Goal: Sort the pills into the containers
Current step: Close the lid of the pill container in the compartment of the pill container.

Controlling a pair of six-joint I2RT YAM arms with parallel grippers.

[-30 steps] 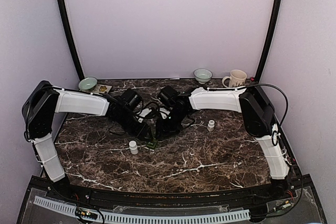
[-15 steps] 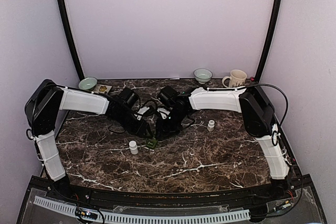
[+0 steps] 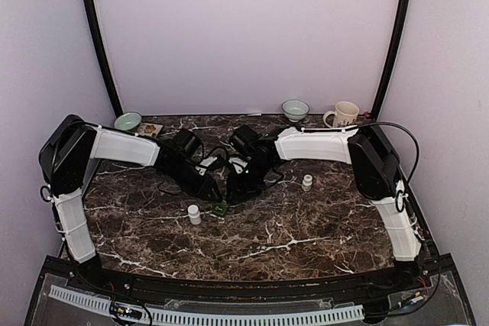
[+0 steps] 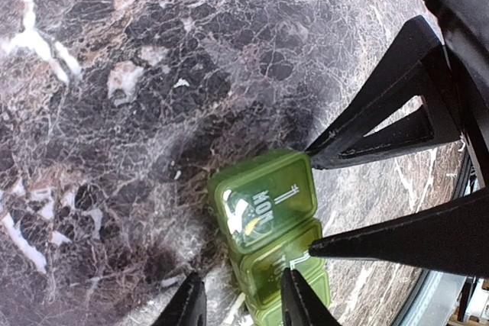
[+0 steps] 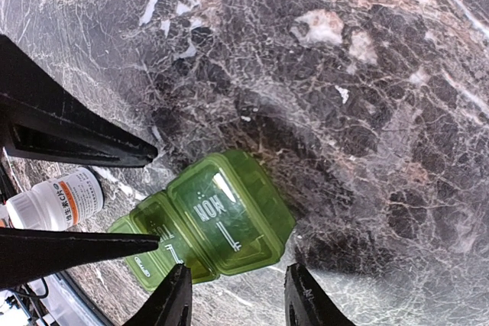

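Centre of the counter (image 3: 306, 242): green pill organizer (image 3: 222, 208), lids looking shut, between both arms. Left end effector (image 4: 240, 284) part open, one finger over the organizer, no sure grip. Right end effector (image 5: 238, 271) part open, empty. No loose pills seen. White bottle (image 3: 194, 214) lower left, second bottle (image 3: 306, 182) right, both standing, so sorting looks barely begun. Lid reads "MON"; bottle label unreadable.

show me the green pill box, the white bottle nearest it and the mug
green pill box (image 5: 229, 219): right wrist view, on the lid marked MON
white bottle (image 5: 57, 200): right wrist view, on its labelled side
mug (image 3: 346, 114): top view, on its body
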